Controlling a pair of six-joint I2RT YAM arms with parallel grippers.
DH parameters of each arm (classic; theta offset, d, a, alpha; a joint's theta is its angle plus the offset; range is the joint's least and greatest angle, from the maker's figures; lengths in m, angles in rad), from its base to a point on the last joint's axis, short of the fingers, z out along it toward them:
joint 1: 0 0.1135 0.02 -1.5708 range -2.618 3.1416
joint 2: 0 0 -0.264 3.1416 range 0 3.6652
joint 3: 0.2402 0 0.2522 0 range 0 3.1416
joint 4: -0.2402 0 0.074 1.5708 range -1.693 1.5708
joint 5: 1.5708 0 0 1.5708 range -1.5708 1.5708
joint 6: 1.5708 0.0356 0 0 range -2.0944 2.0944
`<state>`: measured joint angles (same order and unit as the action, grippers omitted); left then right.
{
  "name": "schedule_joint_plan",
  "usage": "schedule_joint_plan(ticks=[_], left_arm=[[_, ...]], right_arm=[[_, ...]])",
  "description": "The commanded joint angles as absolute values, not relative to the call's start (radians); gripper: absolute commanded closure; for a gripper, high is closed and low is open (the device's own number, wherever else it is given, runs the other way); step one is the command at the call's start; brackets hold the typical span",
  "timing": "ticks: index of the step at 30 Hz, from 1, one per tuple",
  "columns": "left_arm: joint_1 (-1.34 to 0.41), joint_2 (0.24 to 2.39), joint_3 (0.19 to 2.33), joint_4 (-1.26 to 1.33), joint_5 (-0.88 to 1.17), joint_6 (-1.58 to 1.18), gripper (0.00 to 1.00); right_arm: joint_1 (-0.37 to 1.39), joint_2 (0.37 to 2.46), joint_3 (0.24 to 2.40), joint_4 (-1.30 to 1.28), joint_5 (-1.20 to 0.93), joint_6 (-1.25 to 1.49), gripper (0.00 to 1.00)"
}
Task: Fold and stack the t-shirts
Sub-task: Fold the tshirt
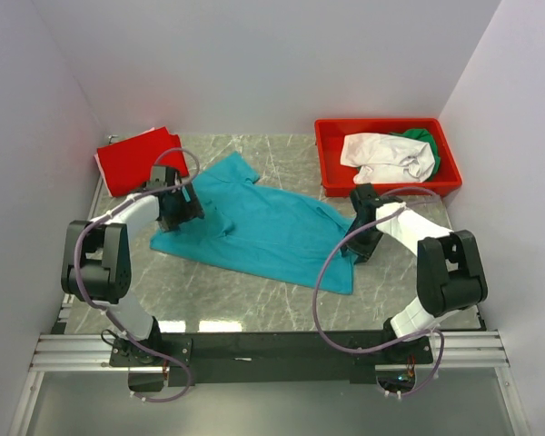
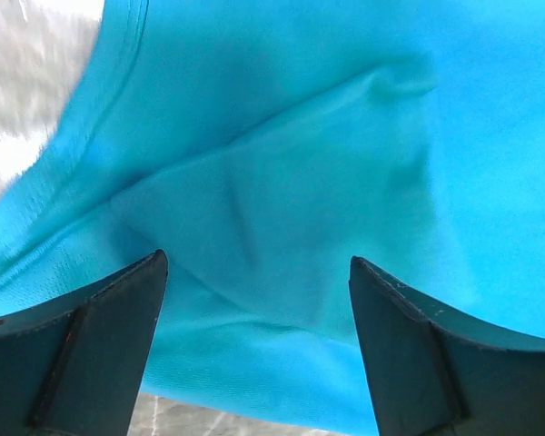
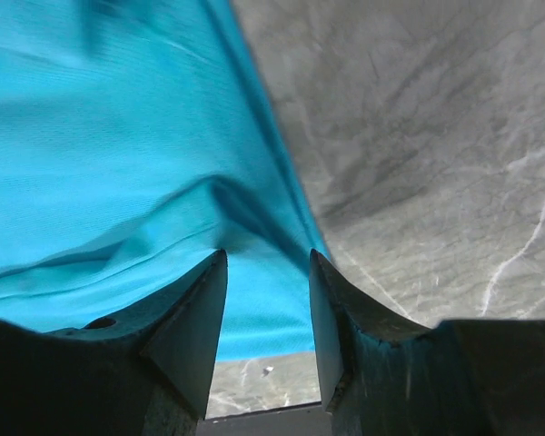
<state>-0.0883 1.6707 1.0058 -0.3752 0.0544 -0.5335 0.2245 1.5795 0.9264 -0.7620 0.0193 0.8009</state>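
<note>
On the worktop (image 1: 254, 304) the teal shirt (image 1: 263, 227) lies spread centrally, seemingly for folding. The bin (image 1: 331, 180) holds the white shirt (image 1: 386, 154) and green shirt (image 1: 427, 138). The red shirt (image 1: 132, 159), apparently folded, sits back left. The left fingers (image 2: 100, 336) are spread over the teal cloth, and the right fingers (image 3: 182, 336) stand apart at its hem, pinching nothing.

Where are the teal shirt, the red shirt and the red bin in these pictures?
teal shirt (image 1: 263, 232): top view, middle of the spread cloth.
red shirt (image 1: 132, 161): top view, middle of the cloth.
red bin (image 1: 329, 159): top view, its left wall.
</note>
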Motion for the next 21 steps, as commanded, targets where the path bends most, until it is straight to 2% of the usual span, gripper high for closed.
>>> schedule_joint_plan(ticks=[1, 10, 21], left_arm=[[-0.081, 1.612, 1.117, -0.403, 0.063, -0.508, 0.13], [-0.071, 1.752, 1.174, -0.353, 0.158, -0.528, 0.13], [-0.069, 1.783, 1.039, -0.328, 0.157, -0.528, 0.13]], right_arm=[[0.222, 1.502, 1.012, -0.822, 0.069, 0.776, 0.51], [0.255, 1.548, 1.069, -0.734, -0.057, 0.727, 0.51], [0.267, 1.657, 0.902, -0.626, -0.118, 0.741, 0.52]])
